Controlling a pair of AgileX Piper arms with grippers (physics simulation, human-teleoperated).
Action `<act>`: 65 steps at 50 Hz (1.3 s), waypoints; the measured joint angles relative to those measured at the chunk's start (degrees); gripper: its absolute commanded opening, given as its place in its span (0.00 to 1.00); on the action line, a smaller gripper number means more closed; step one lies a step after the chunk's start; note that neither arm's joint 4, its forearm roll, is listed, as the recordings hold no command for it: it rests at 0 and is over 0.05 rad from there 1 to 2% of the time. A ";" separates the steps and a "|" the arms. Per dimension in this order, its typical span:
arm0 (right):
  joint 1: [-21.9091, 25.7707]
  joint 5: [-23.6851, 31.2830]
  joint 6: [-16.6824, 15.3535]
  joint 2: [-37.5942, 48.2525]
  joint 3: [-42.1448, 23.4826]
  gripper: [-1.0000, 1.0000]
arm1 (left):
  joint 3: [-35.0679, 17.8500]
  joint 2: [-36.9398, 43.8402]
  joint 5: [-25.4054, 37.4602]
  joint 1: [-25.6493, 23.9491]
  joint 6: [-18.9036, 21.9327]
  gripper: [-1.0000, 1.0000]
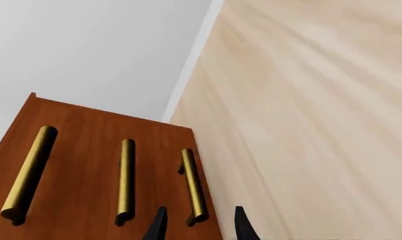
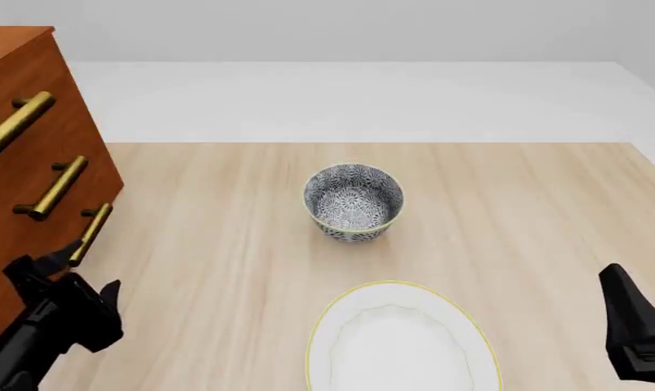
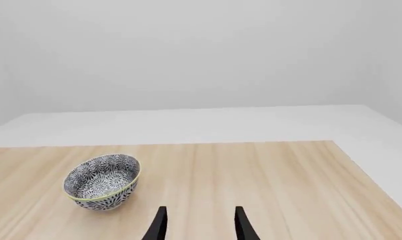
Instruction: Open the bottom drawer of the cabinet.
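The left end effector [image 1: 199, 225] hangs with its fingers spread apart, straddling the near end of the bottom drawer's [image 2: 45, 269] brass handle [image 1: 194, 186] without gripping it. That drawer sits shut, lowest in the cabinet [image 2: 34, 90] at the worktop's [image 2: 219, 244] left edge. The right end effector [image 3: 199, 225] hovers wide and empty, well apart from the patterned bowl [image 2: 353, 202] and the white plate [image 2: 398, 342].

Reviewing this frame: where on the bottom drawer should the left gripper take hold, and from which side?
Grip the bottom drawer's brass bar handle mid-length, approaching its front face head-on. The bar stands off the wood on posts, so the open left gripper could likely straddle it, one finger each side, then pull straight back.
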 measured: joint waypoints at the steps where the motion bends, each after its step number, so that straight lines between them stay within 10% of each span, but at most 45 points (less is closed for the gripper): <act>1: 0.00 -0.01 0.01 0.00 0.01 1.00 | 0.00 0.13 -0.12 0.12 0.18 1.00; 65: -0.15 -0.45 0.41 -0.02 0.25 1.00 | -1.37 4.91 -1.22 5.09 10.47 1.00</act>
